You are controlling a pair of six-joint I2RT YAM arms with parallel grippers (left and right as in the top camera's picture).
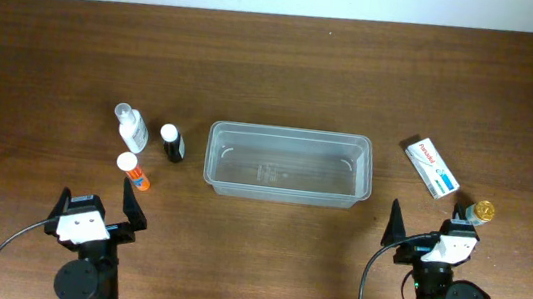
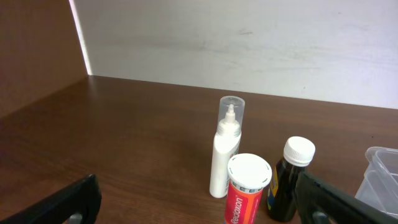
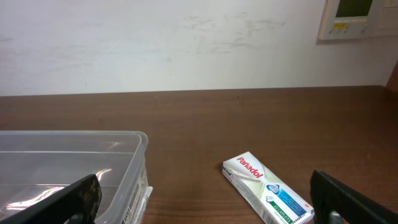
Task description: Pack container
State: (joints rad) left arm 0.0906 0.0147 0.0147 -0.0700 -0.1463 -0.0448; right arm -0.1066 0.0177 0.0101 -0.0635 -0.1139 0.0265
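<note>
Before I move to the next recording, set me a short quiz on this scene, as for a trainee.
1. True or false: the white cardboard Panadol box lies on the right hand's side of the clear rectangular plastic tub.
2. The tub is: A) empty, B) half packed, C) lidded.
3. How many small upright containers stand on the left hand's side of the tub?
Key: 1 true. 2 A. 3 three: the white spray bottle with a clear cap, the dark bottle with a white cap, the orange tube with a white cap.
</note>
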